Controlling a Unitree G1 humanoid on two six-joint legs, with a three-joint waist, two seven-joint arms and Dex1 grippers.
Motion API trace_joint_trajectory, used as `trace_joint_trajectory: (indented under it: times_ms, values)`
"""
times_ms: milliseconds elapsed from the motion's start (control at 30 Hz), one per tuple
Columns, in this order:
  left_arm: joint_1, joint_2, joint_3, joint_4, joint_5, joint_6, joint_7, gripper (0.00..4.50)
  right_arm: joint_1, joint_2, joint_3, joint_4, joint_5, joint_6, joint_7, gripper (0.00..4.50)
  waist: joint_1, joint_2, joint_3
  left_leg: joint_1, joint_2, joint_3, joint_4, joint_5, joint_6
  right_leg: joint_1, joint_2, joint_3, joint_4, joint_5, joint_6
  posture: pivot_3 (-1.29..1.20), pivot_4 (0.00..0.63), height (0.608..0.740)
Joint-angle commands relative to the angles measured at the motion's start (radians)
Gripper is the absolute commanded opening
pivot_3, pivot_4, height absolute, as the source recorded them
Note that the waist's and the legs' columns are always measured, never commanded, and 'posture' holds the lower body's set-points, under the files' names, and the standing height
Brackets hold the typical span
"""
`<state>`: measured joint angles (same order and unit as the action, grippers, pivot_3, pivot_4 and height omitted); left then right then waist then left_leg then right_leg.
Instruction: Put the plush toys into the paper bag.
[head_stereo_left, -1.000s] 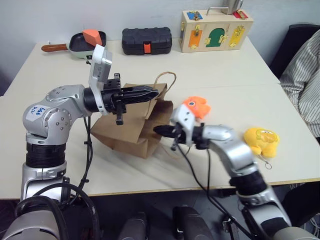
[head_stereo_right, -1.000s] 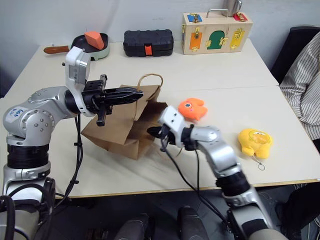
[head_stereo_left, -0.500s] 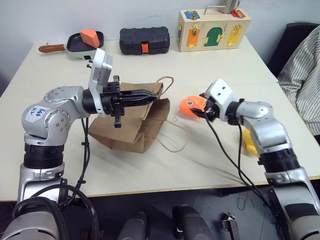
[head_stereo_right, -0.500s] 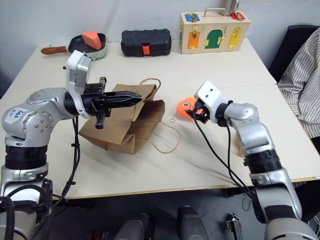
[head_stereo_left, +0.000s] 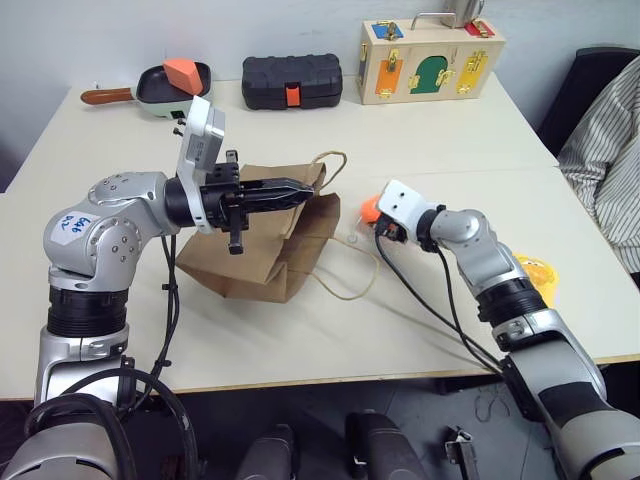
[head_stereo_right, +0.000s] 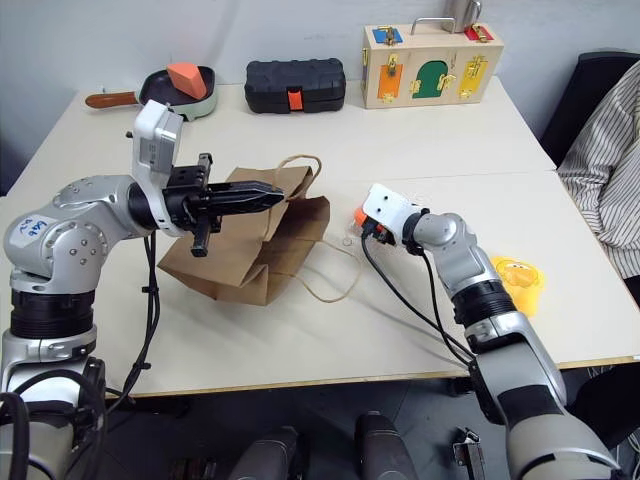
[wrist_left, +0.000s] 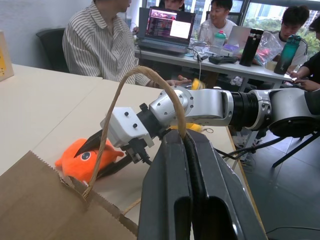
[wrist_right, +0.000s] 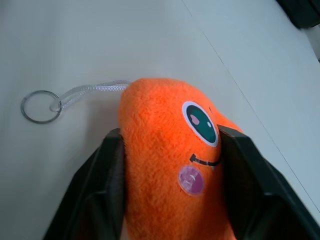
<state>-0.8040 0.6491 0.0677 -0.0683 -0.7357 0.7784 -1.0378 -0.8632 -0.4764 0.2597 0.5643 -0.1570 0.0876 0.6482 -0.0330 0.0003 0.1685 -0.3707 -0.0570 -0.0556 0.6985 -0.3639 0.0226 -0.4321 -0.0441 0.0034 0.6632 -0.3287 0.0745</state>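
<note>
The brown paper bag (head_stereo_left: 255, 255) lies slumped on the table. My left gripper (head_stereo_left: 303, 186) is shut on its upper twisted handle (wrist_left: 131, 80) and holds that side up. The other handle (head_stereo_left: 345, 280) lies loose on the table. To the right of the bag sits the orange plush toy (wrist_right: 165, 150); my right gripper (head_stereo_left: 372, 222) is closing on it, one black finger (wrist_right: 107, 170) at each side. Its key ring (wrist_right: 39, 106) rests on the table. The yellow plush toy (head_stereo_right: 518, 280) lies further right, partly hidden behind my right forearm.
At the table's far edge stand a pan with an orange wedge block (head_stereo_left: 178, 75), a black case (head_stereo_left: 292, 80) and a wooden latch box (head_stereo_left: 432, 58). A person's striped sleeve (head_stereo_left: 605, 150) is at the right edge.
My right gripper left the bag's mouth, swung right to the orange plush toy, opened and is now closing around it. The bag's lower handle dropped to the table. The left arm held still.
</note>
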Motion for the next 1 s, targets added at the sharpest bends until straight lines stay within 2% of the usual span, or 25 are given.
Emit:
trace_joint_trajectory:
  times_ms: [33,100,167,300,433,600,767,1000]
  values:
    - [-0.01,0.009,0.027,-0.034,-0.011,-0.004,0.007,0.0,0.032,-0.051,-0.098,-0.114,0.071,0.028,0.037,1.14,0.002,0.0,0.0,0.0,0.0,0.0,0.0,0.0,0.0,0.0,0.0,0.0,0.0,0.0,0.0,0.0,0.15,0.74]
    - [-0.009,0.009,0.027,-0.035,-0.012,-0.003,0.007,0.0,0.053,-0.071,-0.175,-0.266,0.186,0.074,0.107,0.56,0.003,0.0,0.0,-0.001,0.0,0.0,0.0,0.0,0.0,0.0,0.0,0.0,0.0,0.0,0.0,0.0,0.15,0.74]
    - [-0.007,0.01,0.027,-0.034,-0.012,-0.003,0.005,0.0,0.071,-0.089,-0.226,-0.433,0.293,0.118,0.176,0.18,0.002,0.001,0.001,-0.002,0.0,0.0,0.0,0.0,0.0,-0.001,0.0,0.0,-0.001,0.0,0.0,0.0,0.15,0.74]
    - [-0.018,0.01,0.024,-0.02,-0.009,-0.004,-0.001,0.0,0.111,-0.116,-0.213,-0.682,0.385,0.16,0.271,0.14,-0.003,0.001,0.001,-0.001,0.0,0.0,0.0,0.0,0.0,-0.003,0.001,0.001,0.0,0.0,0.0,0.0,0.15,0.74]
    - [-0.042,-0.001,0.027,-0.002,-0.015,-0.002,0.003,0.0,0.171,-0.139,-0.058,-0.825,0.251,0.043,0.309,0.14,0.005,0.001,0.001,0.0,0.0,0.0,-0.001,0.0,0.0,-0.002,0.001,0.001,0.0,0.0,0.0,0.0,0.15,0.74]
    - [-0.086,-0.017,0.073,0.027,-0.064,0.042,0.035,0.0,0.202,-0.114,0.003,-0.804,0.151,-0.074,0.258,0.14,0.013,0.0,0.001,-0.001,-0.001,-0.001,0.001,0.0,0.0,-0.003,0.0,0.001,0.0,0.0,0.0,0.0,0.15,0.74]
    - [-0.078,-0.019,0.075,0.006,-0.075,0.059,0.043,0.0,0.162,-0.091,0.07,-0.731,0.032,-0.228,0.235,0.14,0.005,0.0,0.001,-0.001,-0.001,-0.001,0.0,0.0,0.0,-0.003,0.0,0.001,0.0,0.0,0.0,0.0,0.15,0.74]
    - [-0.078,-0.032,0.064,-0.018,-0.094,0.076,0.04,0.0,0.059,-0.016,0.199,-0.493,-0.098,-0.433,0.238,0.14,-0.002,0.0,0.001,-0.001,-0.001,0.0,0.001,0.0,-0.001,-0.006,0.0,0.001,0.001,0.0,0.0,0.0,0.15,0.74]
